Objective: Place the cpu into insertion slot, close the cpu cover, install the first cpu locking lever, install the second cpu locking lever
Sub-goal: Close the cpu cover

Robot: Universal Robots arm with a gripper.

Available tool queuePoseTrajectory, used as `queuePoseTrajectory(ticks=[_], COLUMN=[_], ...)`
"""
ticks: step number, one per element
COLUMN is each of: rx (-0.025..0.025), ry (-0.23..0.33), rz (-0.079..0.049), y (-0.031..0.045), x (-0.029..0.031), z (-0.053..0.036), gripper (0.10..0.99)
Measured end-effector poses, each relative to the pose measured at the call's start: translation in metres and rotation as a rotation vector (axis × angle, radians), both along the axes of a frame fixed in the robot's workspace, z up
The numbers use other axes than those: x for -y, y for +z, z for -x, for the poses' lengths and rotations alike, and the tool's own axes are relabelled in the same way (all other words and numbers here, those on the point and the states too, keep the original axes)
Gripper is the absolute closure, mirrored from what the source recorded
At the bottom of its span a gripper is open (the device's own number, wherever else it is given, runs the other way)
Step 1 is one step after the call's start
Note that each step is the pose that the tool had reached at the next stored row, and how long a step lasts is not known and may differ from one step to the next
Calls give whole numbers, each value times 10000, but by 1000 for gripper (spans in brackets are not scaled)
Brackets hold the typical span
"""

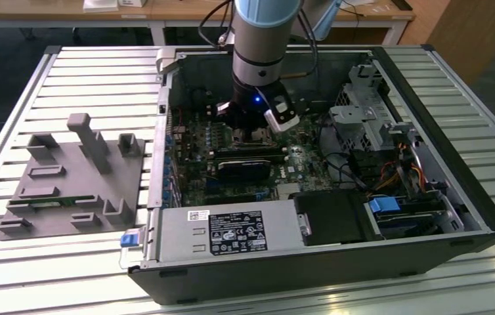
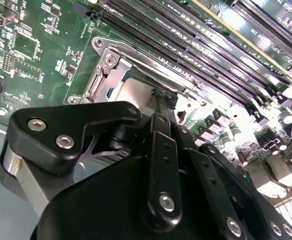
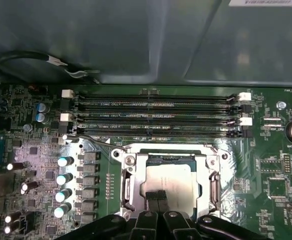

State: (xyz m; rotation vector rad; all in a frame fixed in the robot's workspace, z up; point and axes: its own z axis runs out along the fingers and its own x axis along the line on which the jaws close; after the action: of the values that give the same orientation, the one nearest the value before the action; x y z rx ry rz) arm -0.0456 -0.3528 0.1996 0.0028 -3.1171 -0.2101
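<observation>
Above cpu (image 3: 175, 181), end effector (image 3: 156, 196) seemingly closed; memory slots (image 3: 156, 117) beside.

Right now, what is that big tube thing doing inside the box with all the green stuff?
That is a robot arm reaching into an open computer case on a slatted table. One picture is taken from outside; the other two come from cameras riding on the arm's wrist. Its black gripper has its fingers together, right over the cpu, a silver square chip showing through the window of the metal cpu cover. Around it is the green motherboard with long black memory slots. A grey holder sits on the table, at the exterior view's left.
</observation>
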Motion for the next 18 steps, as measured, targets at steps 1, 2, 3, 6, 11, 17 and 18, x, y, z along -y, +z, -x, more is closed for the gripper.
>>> queuePoseTrajectory(ticks=[1, 2, 3, 6, 11, 17, 18], rx=[-3, -2, -1, 2, 3, 3, 3], ry=[1, 2, 0, 1, 0, 0, -2], rz=[4, 3, 3, -5, -5, -5, -6], y=[-11, -18, -19, -22, -18, 10, 10], x=[0, -2, -4, -9, -12, -22, -27], z=[1, 1, 3, 2, 2, 2, 3], gripper=[984, 984, 984, 984, 984, 984, 984])
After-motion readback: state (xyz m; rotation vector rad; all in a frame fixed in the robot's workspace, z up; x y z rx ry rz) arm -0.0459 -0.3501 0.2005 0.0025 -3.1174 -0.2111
